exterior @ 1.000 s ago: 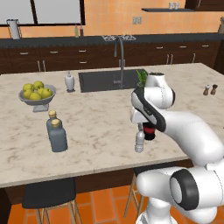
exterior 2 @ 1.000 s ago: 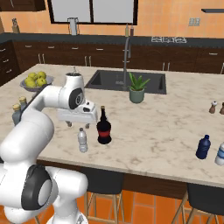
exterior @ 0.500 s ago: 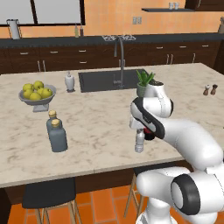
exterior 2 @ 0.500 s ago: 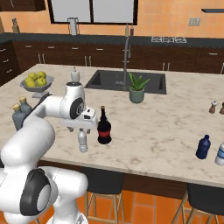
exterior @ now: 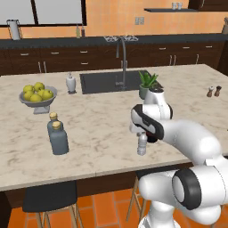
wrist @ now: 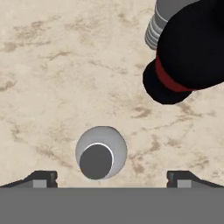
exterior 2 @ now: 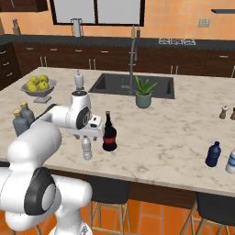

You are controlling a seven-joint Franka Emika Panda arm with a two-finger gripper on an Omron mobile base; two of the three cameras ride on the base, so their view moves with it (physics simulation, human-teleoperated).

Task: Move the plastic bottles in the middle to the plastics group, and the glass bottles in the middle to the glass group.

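Plastic bottle (wrist: 101, 152) stands upright on the desk (exterior: 102, 129) beside the dark glass bottle (exterior 2: 109, 133); our gripper (wrist: 111, 177) hangs wide open above it, and we should descend centred, sparing its neighbour.

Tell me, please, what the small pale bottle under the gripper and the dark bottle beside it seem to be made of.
Small pale bottle: probably plastic, matte translucent grey-white with a dark grey cap. Dark bottle: likely glass, near-black with a slim neck and red label band, though the render shows little shine.
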